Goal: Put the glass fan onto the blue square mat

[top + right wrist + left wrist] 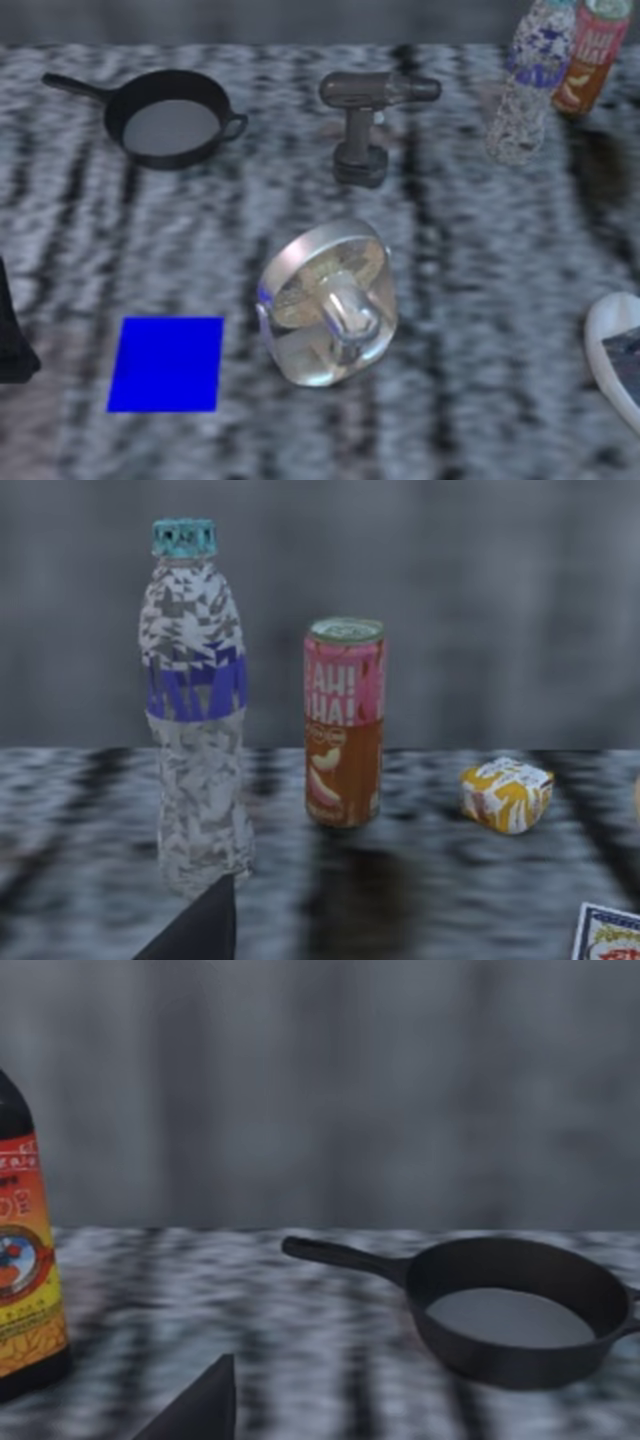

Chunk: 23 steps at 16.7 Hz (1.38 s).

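Left edge of the tabletop [450,300]: the left arm is parked, showing only as a dark shape at that edge. I cannot tell how its gripper [12,340] stands, since the left wrist view catches just 1 dark tip.

Rear left corner: a black frying pan [165,118], handle toward that corner, upright, clear of the work. In the left wrist view a sauce bottle [22,1250] stands at the picture's border.

Front left: the blue square mat [167,364] lies flat and bare, near the front edge.

Centre front: the glass fan [327,303] rests just beside the mat toward the right edge of the tabletop, apart from it, tilted, hub facing up and forward. No gripper touches it. The transfer is not yet started.

Rear centre: a grey power drill [367,120], well apart from the fan.

Rear right corner: a clear water bottle [530,85] and a drink can [592,58], side by side. The right wrist view also shows a small yellow packet [506,794].

Right edge: the right arm is parked, out of the top view; the state of its gripper [618,355] cannot be told.

Risks, as judged:
1. Smooth rounded glass may slip from 2 fingers.
2. A grasp on the rim may tip or roll the fan.
3. The mat is narrower than the fan, so even a centred release leaves it overhanging.
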Motion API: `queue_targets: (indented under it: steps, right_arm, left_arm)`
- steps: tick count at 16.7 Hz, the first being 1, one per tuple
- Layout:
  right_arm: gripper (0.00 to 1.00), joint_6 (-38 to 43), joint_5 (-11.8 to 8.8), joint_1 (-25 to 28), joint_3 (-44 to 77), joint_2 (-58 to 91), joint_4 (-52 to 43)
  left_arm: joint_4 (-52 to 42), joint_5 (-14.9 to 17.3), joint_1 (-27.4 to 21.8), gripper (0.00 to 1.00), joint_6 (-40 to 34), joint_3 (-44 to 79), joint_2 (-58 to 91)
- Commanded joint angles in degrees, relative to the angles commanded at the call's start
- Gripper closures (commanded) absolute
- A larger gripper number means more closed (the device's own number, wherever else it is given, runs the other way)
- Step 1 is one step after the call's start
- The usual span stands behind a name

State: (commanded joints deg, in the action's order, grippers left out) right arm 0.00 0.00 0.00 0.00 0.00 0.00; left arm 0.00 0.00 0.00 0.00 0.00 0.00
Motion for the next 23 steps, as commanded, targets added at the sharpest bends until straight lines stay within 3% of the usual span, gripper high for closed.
queue_targets:
  steps: [4,9,14,23]
  right_arm:
    - [0.0,0.0,0.0,0.0,0.0,0.0,0.0]
    - [0.0,0.0,0.0,0.0,0.0,0.0,0.0]
    - [0.0,0.0,0.0,0.0,0.0,0.0,0.0]
    - [0.0,0.0,0.0,0.0,0.0,0.0,0.0]
  left_arm:
    - [-1.6,0.3,-0.7,0.0,0.5,1.3,1.6]
    - [-13.2,1.4,-5.9,0.0,3.7,13.0,14.3]
    - [-30.2,2.4,-13.8,0.0,8.1,35.4,36.0]
    - [-62.3,2.5,-29.3,0.0,15.6,86.0,83.4]
